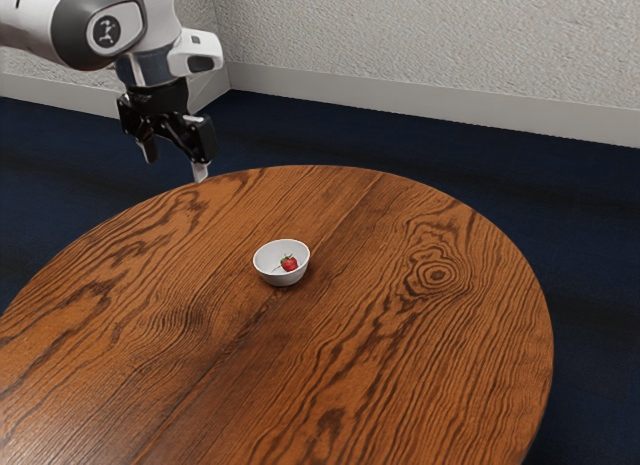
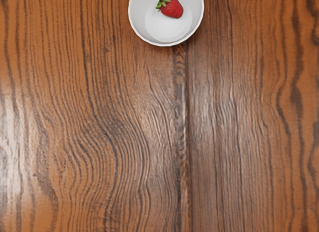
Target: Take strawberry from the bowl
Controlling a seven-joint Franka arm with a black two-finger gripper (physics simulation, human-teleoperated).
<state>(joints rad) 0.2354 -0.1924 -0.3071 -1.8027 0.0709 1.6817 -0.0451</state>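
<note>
Grained wood under a soft sheen
The bench point(image 1: 430, 355) looks like varnished wood, glossy in patches; the bowl point(image 1: 282, 278) smooth and white, like glazed ceramic; the wall point(image 1: 420, 45) rough, matt, plaster-like.

Arm point(image 1: 90, 30) in from exterior view's upper left; gripper point(image 1: 174, 162) points down, fingers point(image 1: 200, 171) apart, maybe slightly tilted.

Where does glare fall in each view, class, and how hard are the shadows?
Exterior view: pale sheen on the tabletop, lower left; soft, faint shading by the bowl. Wrist view: whitish glare well away from the bowl, weaker sheen near the seam.
</note>
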